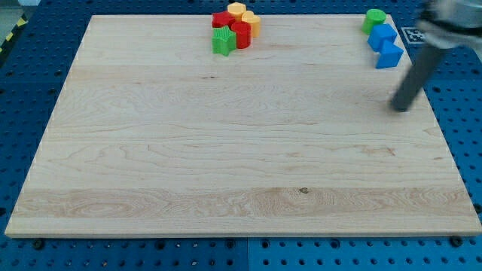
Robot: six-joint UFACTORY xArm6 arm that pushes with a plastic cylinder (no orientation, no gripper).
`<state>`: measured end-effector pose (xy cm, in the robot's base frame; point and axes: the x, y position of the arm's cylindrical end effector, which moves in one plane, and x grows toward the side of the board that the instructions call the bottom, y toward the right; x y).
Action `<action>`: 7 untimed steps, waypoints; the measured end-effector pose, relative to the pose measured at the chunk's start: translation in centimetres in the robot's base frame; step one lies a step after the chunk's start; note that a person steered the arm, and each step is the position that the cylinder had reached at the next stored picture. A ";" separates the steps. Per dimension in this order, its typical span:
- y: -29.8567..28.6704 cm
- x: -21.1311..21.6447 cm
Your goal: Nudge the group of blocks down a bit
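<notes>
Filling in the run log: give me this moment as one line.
tip: view's right, below blue blocks, touching nothing | red, yellow, green group: top edge | green block: top right | nudge: not started

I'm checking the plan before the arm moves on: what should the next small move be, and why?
Probably carry my tip toward the view's top left. It sits below the blue blocks and green block at the right, far from the red, yellow and green cluster hugging the board's top edge. A downward nudge likely needs the tip above that cluster.
</notes>
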<state>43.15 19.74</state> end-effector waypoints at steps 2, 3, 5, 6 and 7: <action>-11.8 -12.7; -11.9 -19.2; -15.2 -23.9; -19.1 -23.8; -21.3 -23.8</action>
